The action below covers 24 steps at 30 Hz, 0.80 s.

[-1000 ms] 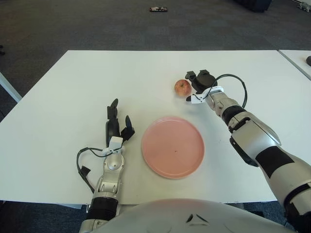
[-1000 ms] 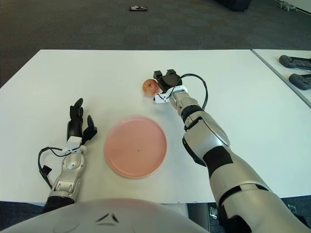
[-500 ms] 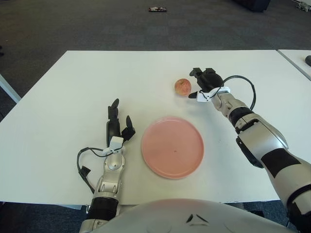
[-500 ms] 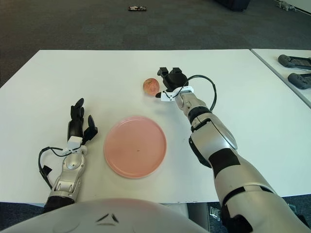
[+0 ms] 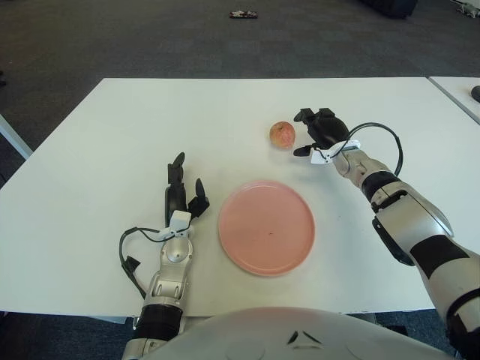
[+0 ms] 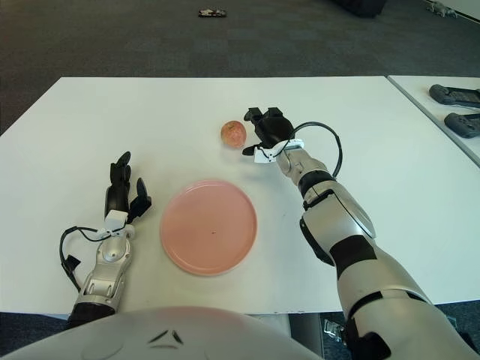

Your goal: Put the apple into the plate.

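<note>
Apple [image 5: 282, 134]: firm, round, likely to roll; take it around its middle.
Right hand [image 5: 320, 129]: just beside it, fingers spread, empty.
Left hand [image 5: 178, 196]: idle, fingers loose, left of your plate [image 5: 266, 226].

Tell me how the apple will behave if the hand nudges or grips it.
The apple is round and sits free on the table, so a sideways nudge from the right hand would likely roll it. Its skin looks smooth, so it may slip in a loose grip. It looks firm, so it should keep its shape when squeezed.
</note>
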Each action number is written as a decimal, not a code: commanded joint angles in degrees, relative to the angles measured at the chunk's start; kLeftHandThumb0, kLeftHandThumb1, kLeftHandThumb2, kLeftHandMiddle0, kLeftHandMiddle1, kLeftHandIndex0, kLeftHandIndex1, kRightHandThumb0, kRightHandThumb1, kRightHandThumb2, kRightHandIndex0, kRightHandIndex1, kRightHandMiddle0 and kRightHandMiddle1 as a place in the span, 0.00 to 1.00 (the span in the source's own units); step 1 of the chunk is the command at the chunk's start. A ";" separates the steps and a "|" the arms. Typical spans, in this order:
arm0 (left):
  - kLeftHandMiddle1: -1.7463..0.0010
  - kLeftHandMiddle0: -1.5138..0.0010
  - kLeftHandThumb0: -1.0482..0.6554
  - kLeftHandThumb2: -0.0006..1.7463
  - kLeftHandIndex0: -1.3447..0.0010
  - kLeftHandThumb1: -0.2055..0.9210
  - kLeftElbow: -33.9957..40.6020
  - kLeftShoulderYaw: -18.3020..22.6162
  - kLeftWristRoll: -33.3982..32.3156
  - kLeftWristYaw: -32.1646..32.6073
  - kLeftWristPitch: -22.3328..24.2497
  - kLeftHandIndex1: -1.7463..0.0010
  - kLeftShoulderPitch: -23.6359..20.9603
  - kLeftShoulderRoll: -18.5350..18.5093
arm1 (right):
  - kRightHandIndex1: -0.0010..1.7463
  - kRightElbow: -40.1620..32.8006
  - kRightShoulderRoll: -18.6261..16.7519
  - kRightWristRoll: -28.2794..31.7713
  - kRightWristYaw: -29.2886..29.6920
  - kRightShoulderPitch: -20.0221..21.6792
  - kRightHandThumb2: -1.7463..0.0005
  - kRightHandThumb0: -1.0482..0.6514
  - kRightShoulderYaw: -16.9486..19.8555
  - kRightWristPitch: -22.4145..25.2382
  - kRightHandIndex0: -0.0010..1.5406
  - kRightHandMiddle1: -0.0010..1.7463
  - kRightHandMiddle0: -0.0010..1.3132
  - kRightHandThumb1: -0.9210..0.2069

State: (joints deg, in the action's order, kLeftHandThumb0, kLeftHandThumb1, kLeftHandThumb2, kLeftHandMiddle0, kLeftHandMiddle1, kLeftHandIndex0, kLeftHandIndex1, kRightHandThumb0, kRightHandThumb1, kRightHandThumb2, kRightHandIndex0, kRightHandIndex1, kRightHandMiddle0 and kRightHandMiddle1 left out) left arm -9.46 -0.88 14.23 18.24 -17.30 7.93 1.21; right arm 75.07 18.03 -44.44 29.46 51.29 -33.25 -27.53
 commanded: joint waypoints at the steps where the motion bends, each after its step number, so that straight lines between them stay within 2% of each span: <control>1: 0.94 0.84 0.11 0.52 1.00 1.00 -0.08 -0.15 0.16 -0.47 0.72 0.64 -0.89 -0.26 | 0.49 -1.33 2.12 -0.29 1.02 -0.87 0.85 0.14 -0.22 -2.29 0.10 0.62 0.00 0.00; 8: 0.94 0.84 0.11 0.52 1.00 1.00 -0.49 -0.20 0.29 -0.49 0.98 0.64 -1.60 -0.23 | 0.49 -1.52 3.06 -0.61 2.00 -1.18 0.86 0.14 -0.54 -3.95 0.10 0.63 0.00 0.00; 15: 0.94 0.84 0.11 0.53 1.00 1.00 -0.77 -0.44 0.43 -0.52 0.98 0.64 -2.02 -0.29 | 0.49 -0.90 3.19 -0.38 0.95 -0.23 0.85 0.14 -0.49 -3.21 0.10 0.64 0.00 0.00; 20: 0.94 0.84 0.11 0.53 1.00 1.00 -0.88 -0.50 0.43 -0.51 1.05 0.65 -2.15 -0.34 | 0.48 0.25 1.56 0.87 -1.24 1.62 0.85 0.13 0.58 -1.02 0.09 0.62 0.00 0.00; 24: 0.94 0.84 0.11 0.53 1.00 1.00 -0.88 -0.43 0.26 -0.58 1.08 0.65 -2.16 -0.34 | 0.44 0.88 -0.44 2.47 -3.28 3.31 0.86 0.12 2.12 0.38 0.06 0.55 0.00 0.00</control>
State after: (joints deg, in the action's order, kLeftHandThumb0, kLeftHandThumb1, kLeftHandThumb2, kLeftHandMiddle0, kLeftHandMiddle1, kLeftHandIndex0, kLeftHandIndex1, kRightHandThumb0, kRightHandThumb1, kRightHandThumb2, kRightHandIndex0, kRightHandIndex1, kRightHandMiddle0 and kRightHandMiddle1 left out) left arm -9.82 -1.24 14.23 17.91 -16.56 6.87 1.24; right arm 75.69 19.31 -43.50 27.61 51.65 -32.40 -28.02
